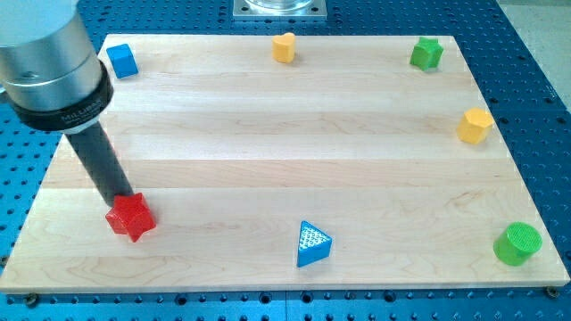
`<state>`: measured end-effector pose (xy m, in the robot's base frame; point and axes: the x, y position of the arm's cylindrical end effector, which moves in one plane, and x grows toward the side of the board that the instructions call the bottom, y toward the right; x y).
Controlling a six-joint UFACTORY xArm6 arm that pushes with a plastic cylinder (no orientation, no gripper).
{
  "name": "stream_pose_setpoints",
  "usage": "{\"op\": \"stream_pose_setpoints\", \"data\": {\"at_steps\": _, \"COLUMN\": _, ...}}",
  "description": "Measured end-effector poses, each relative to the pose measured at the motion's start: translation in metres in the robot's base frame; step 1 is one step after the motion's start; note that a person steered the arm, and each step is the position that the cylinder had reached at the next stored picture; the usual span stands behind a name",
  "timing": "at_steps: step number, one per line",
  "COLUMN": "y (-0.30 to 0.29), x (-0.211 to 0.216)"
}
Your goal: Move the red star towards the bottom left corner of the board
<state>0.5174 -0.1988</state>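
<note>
Tip is seen set against the upper-left edge of the red star — contact appears made, nothing is clamped.

Red star lies just below-right of the tip, near the bottom left corner of the board. It is judged light, rigid and apt to spin if pushed on a point — a flat notch should be pressed. Exact contact is hidden behind the rod's end.
</note>
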Motion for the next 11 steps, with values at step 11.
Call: {"op": "stream_pose_setpoints", "data": {"at_steps": 11, "y": -0.025, "x": 0.025}}
